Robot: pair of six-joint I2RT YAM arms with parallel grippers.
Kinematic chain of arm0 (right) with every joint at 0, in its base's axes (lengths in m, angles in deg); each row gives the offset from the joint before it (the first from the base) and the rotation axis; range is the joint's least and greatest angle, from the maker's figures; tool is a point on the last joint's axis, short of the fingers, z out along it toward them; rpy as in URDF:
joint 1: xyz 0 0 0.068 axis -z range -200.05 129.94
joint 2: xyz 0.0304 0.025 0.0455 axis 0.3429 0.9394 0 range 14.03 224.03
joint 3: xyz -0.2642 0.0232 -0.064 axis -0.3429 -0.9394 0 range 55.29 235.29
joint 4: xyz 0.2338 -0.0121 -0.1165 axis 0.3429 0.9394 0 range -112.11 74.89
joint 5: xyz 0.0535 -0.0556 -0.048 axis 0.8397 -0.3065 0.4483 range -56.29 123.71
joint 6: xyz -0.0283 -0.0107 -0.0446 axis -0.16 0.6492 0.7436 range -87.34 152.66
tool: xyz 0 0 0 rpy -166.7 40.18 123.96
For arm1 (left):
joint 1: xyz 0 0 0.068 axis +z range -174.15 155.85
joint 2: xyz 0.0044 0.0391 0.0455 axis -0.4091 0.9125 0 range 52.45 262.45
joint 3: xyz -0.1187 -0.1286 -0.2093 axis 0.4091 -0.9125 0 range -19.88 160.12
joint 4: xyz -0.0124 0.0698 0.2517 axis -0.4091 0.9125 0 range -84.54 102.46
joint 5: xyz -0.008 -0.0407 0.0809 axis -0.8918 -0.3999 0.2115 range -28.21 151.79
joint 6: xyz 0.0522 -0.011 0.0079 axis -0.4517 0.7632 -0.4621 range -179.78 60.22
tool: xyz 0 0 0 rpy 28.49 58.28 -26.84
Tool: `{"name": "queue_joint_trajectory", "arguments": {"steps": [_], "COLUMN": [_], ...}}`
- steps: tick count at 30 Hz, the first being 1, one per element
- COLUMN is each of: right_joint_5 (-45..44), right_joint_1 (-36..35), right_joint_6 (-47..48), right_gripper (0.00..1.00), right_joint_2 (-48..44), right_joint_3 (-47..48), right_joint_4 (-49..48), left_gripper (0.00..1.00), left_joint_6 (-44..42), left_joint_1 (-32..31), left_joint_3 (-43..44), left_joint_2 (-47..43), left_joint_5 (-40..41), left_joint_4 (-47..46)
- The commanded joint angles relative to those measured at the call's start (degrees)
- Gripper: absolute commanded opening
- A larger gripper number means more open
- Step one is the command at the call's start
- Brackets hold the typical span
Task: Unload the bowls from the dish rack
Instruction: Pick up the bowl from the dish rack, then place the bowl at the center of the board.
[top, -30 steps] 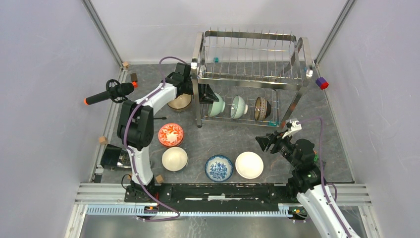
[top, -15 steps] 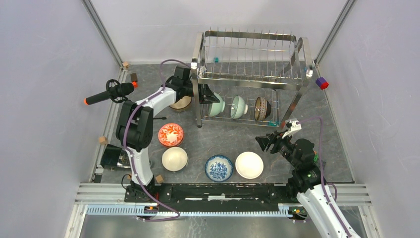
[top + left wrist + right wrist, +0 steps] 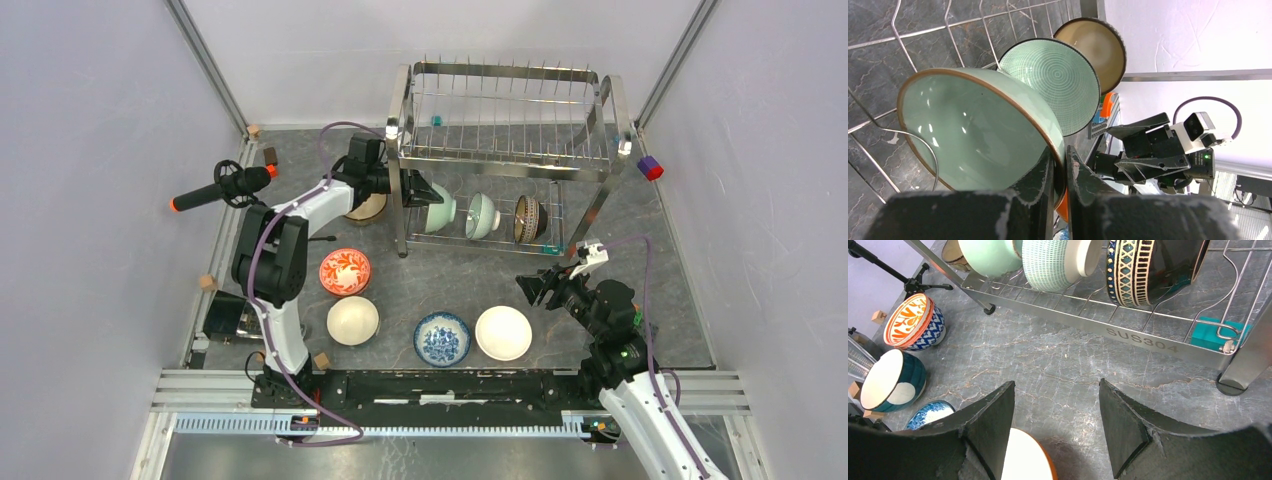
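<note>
White china up front: the white bowl (image 3: 503,332) sits on the table (image 3: 440,285), just below the right gripper (image 3: 537,288). A careless dip of that arm could clip it.
Right gripper: jaws spread wide with nothing between them, hanging over bare tabletop short of the rack.
Others set out: a blue-and-white bowl (image 3: 442,338), a cream bowl (image 3: 353,320) and a red bowl (image 3: 345,271) stand apart from one another to the left. I'd count those as done.
Slip risk: the left gripper (image 3: 1064,162) has only a thin bite on the rim of the pale green bowl (image 3: 973,135). The glaze is slick and the weight hangs to one side, so I'd expect it to swing or slide loose once lifted.
Snag risk: a wire prong (image 3: 937,165) crosses the mouth of that bowl. Pulling it straight out instead of lifting first could hook it and jolt the rack.
Knock risk: the ribbed green bowl (image 3: 1053,85) stands close behind, and I can't tell whether they touch. A tilt on the way out could tip it into the dark patterned bowl (image 3: 528,219).
Bowl against jaws: the rim is clenched between the two fingers, one inside the bowl and one outside. The body of the bowl lies ahead of them, standing on edge.
Far back, the dish rack (image 3: 500,168): its lower shelf holds three bowls, the gripped one leftmost.
</note>
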Motion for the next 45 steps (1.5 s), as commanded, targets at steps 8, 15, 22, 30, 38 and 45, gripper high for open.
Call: {"name": "queue_joint_trajectory", "arguments": {"steps": [8,15,22,30,38,45], "right_joint_5": [-0.7,-0.6,-0.6,-0.7,-0.7,-0.4], "right_joint_1": [-0.3,-0.2,-0.2,-0.3,-0.2,-0.2], "right_joint_6": [1.1,1.0,1.1,1.2,1.2,1.2], "right_gripper": [0.68,0.68,0.67,0.67,0.67,0.67], "right_joint_2": [-0.3,-0.7,-1.2,-1.8,-2.2,-2.5], "right_joint_3": [1.6,1.8,1.8,2.2,2.6,2.6], "right_joint_4": [-1.6,-1.2,-0.7,0.0,0.4,0.9], "left_gripper": [0.02,0.02,0.02,0.02,0.02,0.02], "left_joint_6": [7.5,8.6,8.2,2.8,-5.8,-8.4], "left_joint_1": [0.3,0.7,1.8,3.1,4.6,5.9], "left_joint_3": [-0.3,-1.2,-1.9,-0.9,0.8,3.2], "left_joint_2": [-8.0,-10.6,-13.4,-16.4,-20.0,-24.8], "left_joint_5": [-1.2,-0.7,0.5,3.5,9.9,14.5], "left_joint_4": [-12.1,-13.9,-14.1,-6.1,6.9,8.5]}}
